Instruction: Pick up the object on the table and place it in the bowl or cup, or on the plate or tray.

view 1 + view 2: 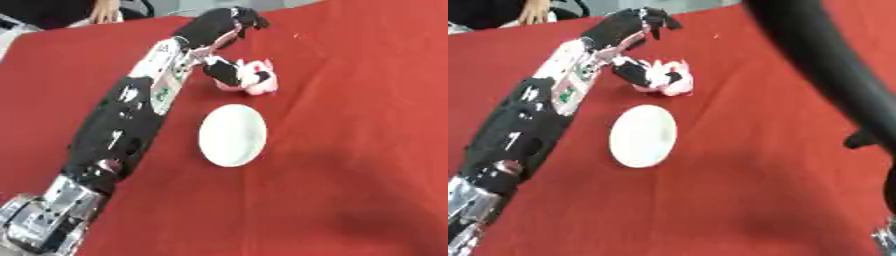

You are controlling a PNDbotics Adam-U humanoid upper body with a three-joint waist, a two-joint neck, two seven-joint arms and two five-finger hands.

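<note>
The left arm (114, 145) enters at the lower left corner, silver joint nearest the camera, and extends diagonally up across the red tablecloth (350, 150). In the right eye view a black right arm (824, 55) crosses the upper right as a dark band; the right hand is partly shown. The left hand (223, 30) is at the far end of its arm, fingers curled downward, thumb reaching toward the pink-and-white object (254, 77). The thumb touches or overlaps the object's left side; the remaining fingers are above and behind it, apart from it. The hand does not enclose the object. The object lies on the cloth, just beyond the far edge of the white plate (233, 135), close to it but not on it. The plate lies flat just right of the left forearm. The far table edge runs just behind the hand. Open red cloth extends to the right of the plate and toward the near edge
</note>
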